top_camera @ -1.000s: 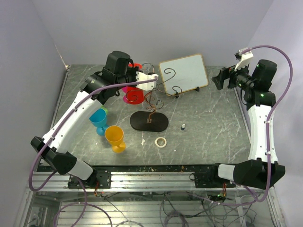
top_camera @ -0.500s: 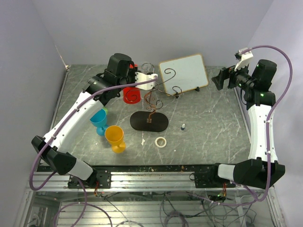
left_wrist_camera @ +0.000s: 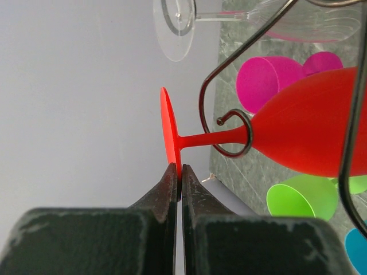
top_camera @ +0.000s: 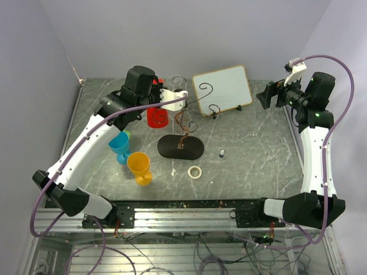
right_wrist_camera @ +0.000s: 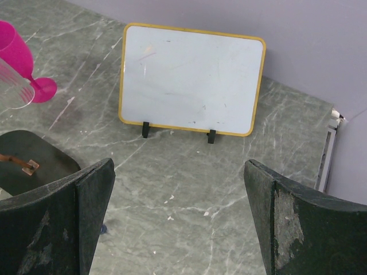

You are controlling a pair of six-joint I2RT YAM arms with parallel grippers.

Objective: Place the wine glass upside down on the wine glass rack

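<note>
Currently left gripper [left_wrist_camera: 179, 172] fingers pinched almost together on thin edge of red wine glass [left_wrist_camera: 309, 137] foot. Glass stem passes through curled scroll of wine glass rack [left_wrist_camera: 229, 134], foot on gripper side, bowl on far side; contact with wire unclear. Clear glass [left_wrist_camera: 178, 17] close by another scroll arm. Pink glass [left_wrist_camera: 266, 80] and green glass [left_wrist_camera: 301, 200] lower down, beyond bowl. Right gripper [right_wrist_camera: 180, 195] spread wide, holding nothing, faces white board [right_wrist_camera: 192, 77], well apart from rack.

We see our right gripper [right_wrist_camera: 178, 171] wide apart, a white board [right_wrist_camera: 192, 80] at twelve o'clock, and a pink glass [right_wrist_camera: 14, 52] at ten.
</note>
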